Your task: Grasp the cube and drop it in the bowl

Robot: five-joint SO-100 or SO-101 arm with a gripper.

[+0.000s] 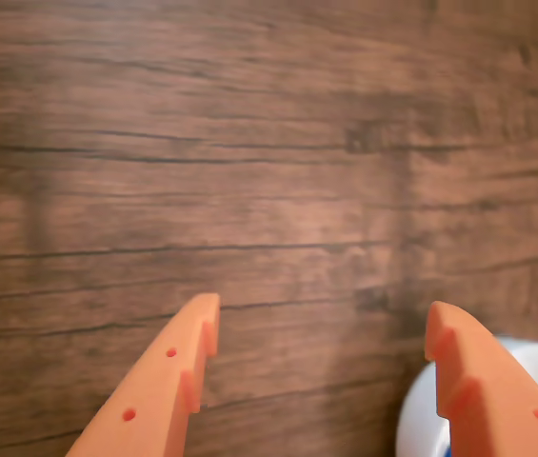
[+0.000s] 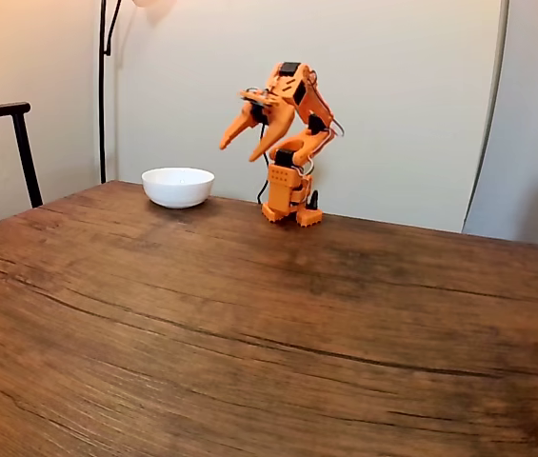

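Orange gripper (image 2: 243,148) up high, jaws spread wide, nothing between them! The bowl (image 2: 178,187) sits on the table (image 2: 269,324) just beside; a blue speck, maybe the cube (image 1: 448,450), inside.

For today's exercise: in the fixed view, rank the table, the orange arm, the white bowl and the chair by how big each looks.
1. table
2. orange arm
3. chair and white bowl: unsure, since the chair is cut off at the frame edge.
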